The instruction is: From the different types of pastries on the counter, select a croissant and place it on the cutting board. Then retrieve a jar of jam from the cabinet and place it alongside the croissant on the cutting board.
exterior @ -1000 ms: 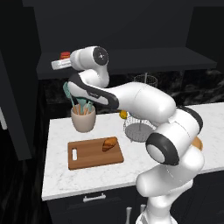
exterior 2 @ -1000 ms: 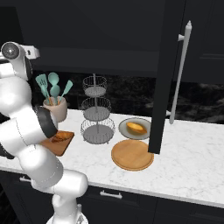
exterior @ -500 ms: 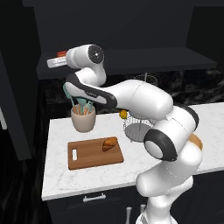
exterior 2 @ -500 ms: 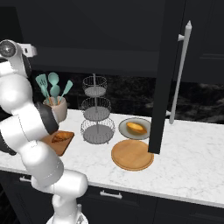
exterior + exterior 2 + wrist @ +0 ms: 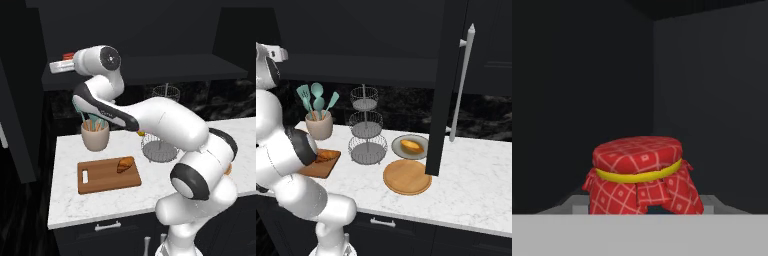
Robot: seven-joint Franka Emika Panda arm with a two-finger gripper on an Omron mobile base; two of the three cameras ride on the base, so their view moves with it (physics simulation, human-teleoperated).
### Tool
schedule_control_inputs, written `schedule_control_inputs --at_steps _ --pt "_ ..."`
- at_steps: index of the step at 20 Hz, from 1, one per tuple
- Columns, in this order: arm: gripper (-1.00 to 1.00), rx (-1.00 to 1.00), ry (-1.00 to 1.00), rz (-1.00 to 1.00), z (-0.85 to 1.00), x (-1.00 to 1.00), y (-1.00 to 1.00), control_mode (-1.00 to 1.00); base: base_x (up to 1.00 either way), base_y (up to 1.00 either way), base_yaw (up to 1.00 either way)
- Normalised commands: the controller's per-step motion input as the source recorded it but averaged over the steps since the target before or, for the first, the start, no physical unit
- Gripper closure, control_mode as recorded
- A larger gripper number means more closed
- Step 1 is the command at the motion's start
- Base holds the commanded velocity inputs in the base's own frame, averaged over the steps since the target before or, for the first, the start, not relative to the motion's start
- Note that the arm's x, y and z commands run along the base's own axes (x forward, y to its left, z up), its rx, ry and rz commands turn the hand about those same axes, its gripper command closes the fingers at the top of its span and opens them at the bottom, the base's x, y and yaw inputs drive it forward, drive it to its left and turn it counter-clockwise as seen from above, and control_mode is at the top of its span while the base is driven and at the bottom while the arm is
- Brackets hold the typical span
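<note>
The hand view gives the only close look at the jar of jam (image 5: 642,175): a red checked cloth top tied with a yellow band, set against the dark back corner of the cabinet (image 5: 702,100), with no writing or label to read on it. The gripper (image 5: 64,62) is pressed in on the jar from both sides, pinching it. From the left base view the same grip appears as a small red and white patch at the far left end of the dark shelf (image 5: 175,67), with the white arm reaching up to it, and only here is the whole cutting board (image 5: 102,180) laid out on the counter (image 5: 65,200), with the croissant (image 5: 125,164) lying on its right part and the slot hole at its left end. A beige utensil cup (image 5: 95,136) stands just behind the board. The right base view adds what lies farther right: the wire tiered stand (image 5: 367,127), a grey plate (image 5: 423,142) holding the paler oblong pastry (image 5: 412,146), a round wooden plate (image 5: 407,177) nearer the counter's front edge, and an open black cabinet door (image 5: 448,85) with a long handle.
</note>
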Motion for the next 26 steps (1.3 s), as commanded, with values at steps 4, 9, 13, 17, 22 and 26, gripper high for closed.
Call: schedule_control_inputs --at_steps 4,9,13,17,22,26 --pt "1.00 0.03 -0.07 -0.02 0.26 -0.87 -0.01 -1.00 0.00 0.00 0.00" --pt "1.00 0.03 -0.06 -0.01 0.13 -0.79 -0.08 -1.00 0.00 0.00 0.00" --pt "1.00 0.07 -0.03 0.00 0.05 -0.83 -0.16 -1.00 0.00 0.00 0.00" --pt "1.00 0.10 0.00 0.00 0.00 -0.85 -0.42 -1.00 0.00 0.00 0.00" --pt "1.00 0.10 0.00 0.00 -0.05 -0.91 -0.62 -1.00 0.00 0.00 0.00" --pt "1.00 0.08 0.00 0.00 -0.17 -0.82 -0.62 -1.00 0.00 0.00 0.00"
